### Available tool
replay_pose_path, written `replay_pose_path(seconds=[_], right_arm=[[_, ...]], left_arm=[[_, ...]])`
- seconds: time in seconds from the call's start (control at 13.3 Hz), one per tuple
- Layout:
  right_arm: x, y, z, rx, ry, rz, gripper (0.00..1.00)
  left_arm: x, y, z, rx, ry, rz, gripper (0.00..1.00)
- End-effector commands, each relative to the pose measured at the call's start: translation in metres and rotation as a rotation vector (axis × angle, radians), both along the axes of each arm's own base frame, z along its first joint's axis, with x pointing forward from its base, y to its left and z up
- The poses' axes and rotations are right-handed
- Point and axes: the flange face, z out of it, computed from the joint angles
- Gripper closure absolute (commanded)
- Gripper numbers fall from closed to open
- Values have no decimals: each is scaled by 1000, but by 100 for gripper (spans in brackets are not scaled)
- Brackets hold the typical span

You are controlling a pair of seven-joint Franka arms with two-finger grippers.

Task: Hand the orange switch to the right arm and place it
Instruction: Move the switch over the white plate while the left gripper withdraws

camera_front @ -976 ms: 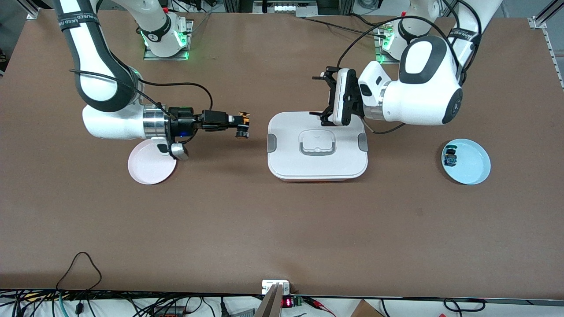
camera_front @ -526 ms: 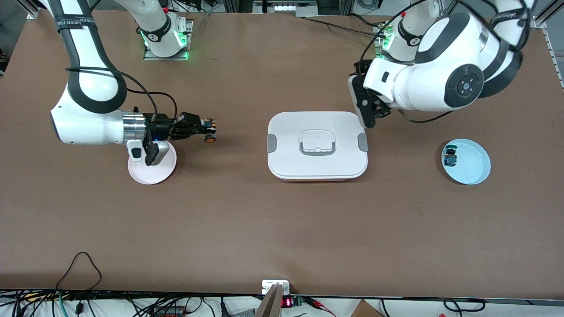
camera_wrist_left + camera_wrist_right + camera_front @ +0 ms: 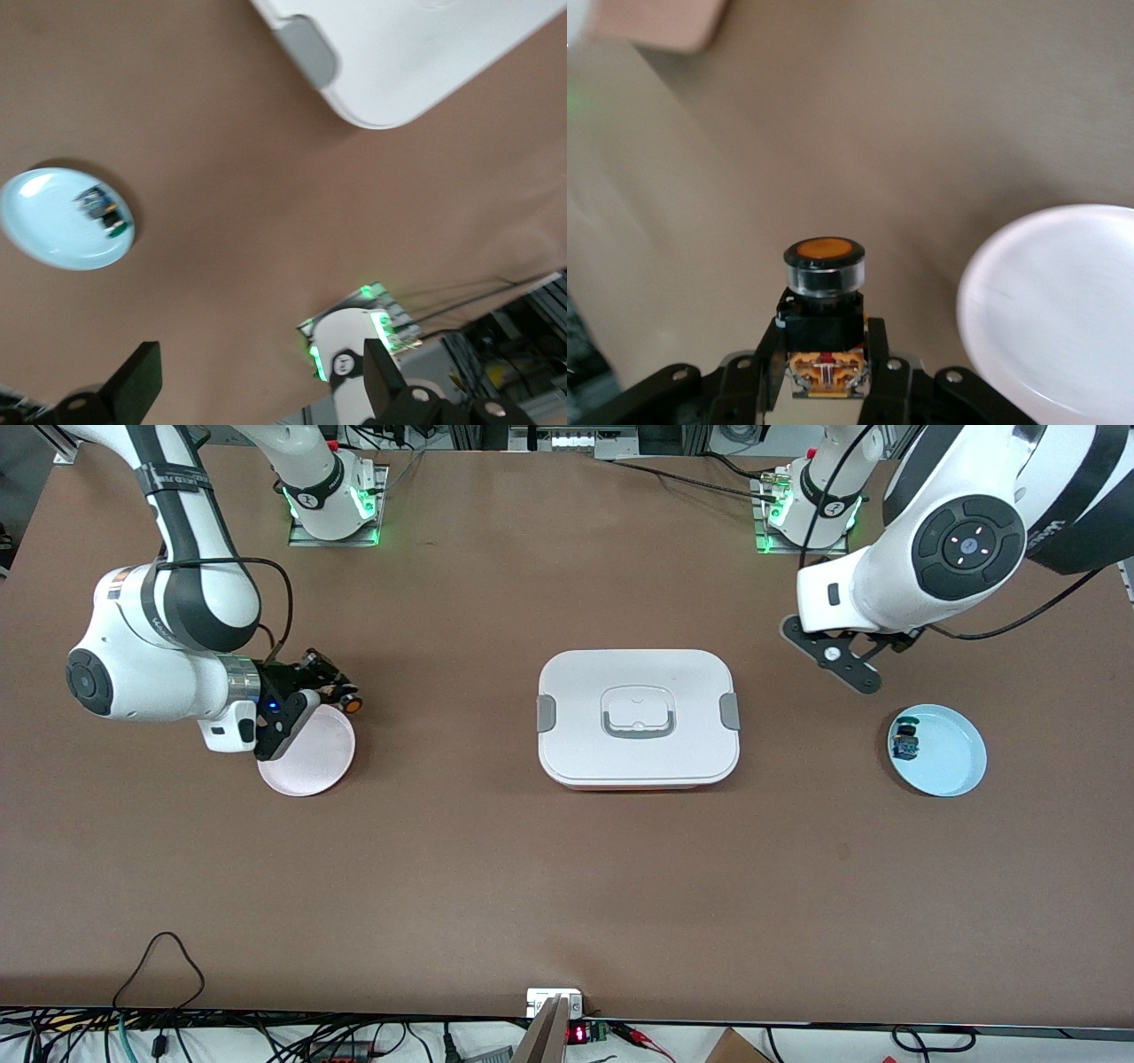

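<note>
The orange switch (image 3: pixel 351 703) has a black body and a round orange cap, and my right gripper (image 3: pixel 340 695) is shut on that body. It hangs over the table just beside the rim of the pink plate (image 3: pixel 310 769). In the right wrist view the orange switch (image 3: pixel 824 288) sticks out past the right gripper (image 3: pixel 822 345), cap forward, with the pink plate (image 3: pixel 1063 310) alongside. My left gripper (image 3: pixel 842 657) is up over the table between the white box and the blue plate. The left gripper (image 3: pixel 257 385) is open and holds nothing.
A closed white box (image 3: pixel 576 766) with grey latches sits mid-table. Toward the left arm's end of the table, a light blue plate (image 3: pixel 955 760) holds a small blue-green capped switch (image 3: pixel 904 741). Cables hang along the table edge nearest the front camera.
My right arm drew back from beside the white box to the pink plate's rim, still holding the orange switch. My left arm moved away from above the box and swung toward the blue plate.
</note>
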Motion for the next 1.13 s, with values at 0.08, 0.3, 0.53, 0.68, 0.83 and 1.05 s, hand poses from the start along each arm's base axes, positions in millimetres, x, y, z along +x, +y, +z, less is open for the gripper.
replay_pose_path(seconds=[0.08,0.3,0.53,0.68,0.83,1.05], right_arm=[[7,-19,10,-114,-121,221,100],[11,-32,3,-144,-189,372,100],[9,-44,-22,-137,-295,524,100],[1,-49,-40,-124,-327,594,100],[-4,-50,-53,-114,-337,637,100],[-7,-60,-72,-116,-335,705,100]], left_arm=[[21,55,31,100,-105,179,0],[22,93,56,23,-263,411,0],[3,130,60,-69,-435,521,0],[1,133,56,-89,-456,479,0],[1,133,56,-103,-452,482,0],[3,135,56,-104,-446,507,0]])
